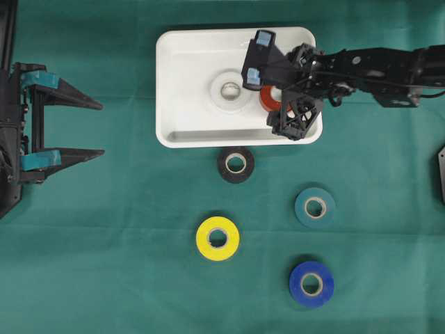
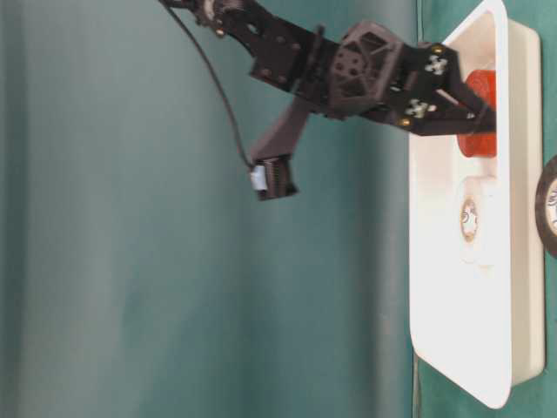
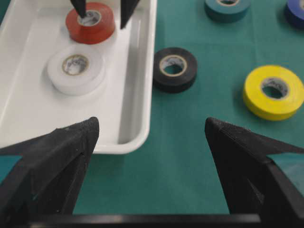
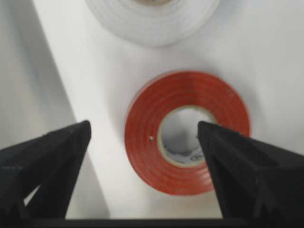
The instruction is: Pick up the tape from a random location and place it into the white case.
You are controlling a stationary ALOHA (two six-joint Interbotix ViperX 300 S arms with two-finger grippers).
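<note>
The white case [image 1: 167,90] lies at the top centre of the green cloth. A red tape [image 1: 267,99] rests flat on its floor at the right end, with a white tape [image 1: 230,90] beside it. My right gripper [image 4: 143,124] hangs open over the red tape [image 4: 185,133]. One finger is above the roll's hole, the other over the bare case floor, and neither grips it. In the left wrist view the same fingertips [image 3: 80,9] straddle one side of the red tape [image 3: 90,23]. My left gripper [image 1: 103,129] stands open at the far left, holding nothing.
Four tapes lie on the cloth below the case: black [image 1: 236,164] close to the rim, teal [image 1: 315,207], yellow [image 1: 217,238] and blue [image 1: 311,284]. The right arm reaches in from the right edge across the case's right end.
</note>
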